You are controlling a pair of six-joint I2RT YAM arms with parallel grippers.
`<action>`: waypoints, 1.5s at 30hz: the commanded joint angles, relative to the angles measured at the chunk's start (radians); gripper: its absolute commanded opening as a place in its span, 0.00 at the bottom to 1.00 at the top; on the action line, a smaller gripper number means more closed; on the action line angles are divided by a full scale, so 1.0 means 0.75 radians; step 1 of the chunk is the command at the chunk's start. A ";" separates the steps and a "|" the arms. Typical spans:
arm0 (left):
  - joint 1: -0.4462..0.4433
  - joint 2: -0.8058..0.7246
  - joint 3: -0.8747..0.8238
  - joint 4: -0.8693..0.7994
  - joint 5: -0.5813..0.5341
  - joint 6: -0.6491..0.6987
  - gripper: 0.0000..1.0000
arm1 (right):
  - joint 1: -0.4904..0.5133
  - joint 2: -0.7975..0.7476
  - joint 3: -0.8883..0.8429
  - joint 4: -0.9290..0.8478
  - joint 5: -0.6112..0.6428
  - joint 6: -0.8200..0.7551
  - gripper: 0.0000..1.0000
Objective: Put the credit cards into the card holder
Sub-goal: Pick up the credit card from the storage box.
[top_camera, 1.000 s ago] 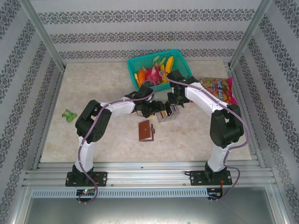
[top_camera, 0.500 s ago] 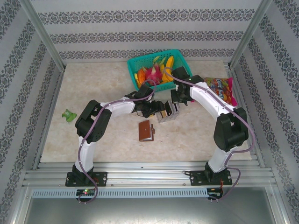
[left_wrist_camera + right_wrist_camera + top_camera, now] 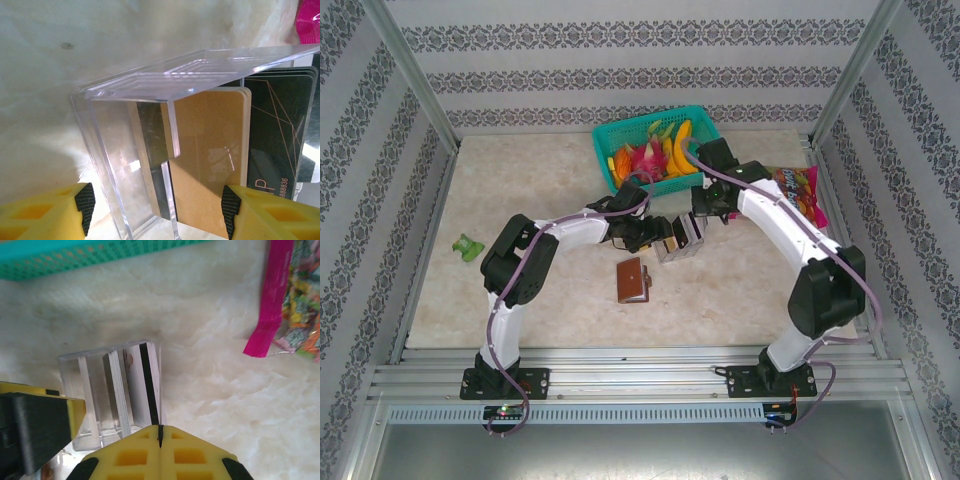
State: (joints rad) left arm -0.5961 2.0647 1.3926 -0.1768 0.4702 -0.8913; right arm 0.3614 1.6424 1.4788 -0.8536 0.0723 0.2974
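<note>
A small clear plastic box (image 3: 680, 240) stands mid-table with the credit cards upright inside it. In the left wrist view the box (image 3: 125, 150) holds a tan card (image 3: 210, 150) and black cards (image 3: 275, 130). My left gripper (image 3: 157, 210) is open and straddles the box, with a gap at its left pad (image 3: 86, 205). My right gripper (image 3: 160, 432) is shut on the edge of one white card with a black stripe (image 3: 149, 385) at the box's right end, next to a pale-edged stack (image 3: 117, 390). The brown card holder (image 3: 633, 280) lies closed in front of the box, apart from both grippers.
A teal basket (image 3: 660, 145) of toy fruit stands behind the box. A colourful candy bag (image 3: 795, 190) lies at the right, its pink edge (image 3: 267, 305) close to my right gripper. A small green object (image 3: 469, 246) lies far left.
The right arm's elbow and wrist have swung to the right while its gripper has risen above the box. The left arm, box and wallet have not moved.
</note>
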 commanded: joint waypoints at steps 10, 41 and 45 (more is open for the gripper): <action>0.102 -0.322 -0.305 0.644 0.202 -0.213 0.82 | -0.155 -0.273 -0.162 0.265 -0.641 0.207 0.03; 0.183 -0.243 -0.303 1.544 0.468 -0.791 0.00 | -0.237 -0.231 -0.331 0.801 -1.249 0.587 0.13; 0.183 -0.236 -0.316 1.627 0.438 -0.876 0.00 | -0.239 -0.227 -0.364 0.905 -1.288 0.667 0.25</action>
State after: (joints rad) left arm -0.4568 1.8706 1.1526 0.9291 0.8162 -1.4891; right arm 0.1806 1.4643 1.2217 -0.2718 -0.8333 0.7429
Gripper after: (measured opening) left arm 0.068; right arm 0.248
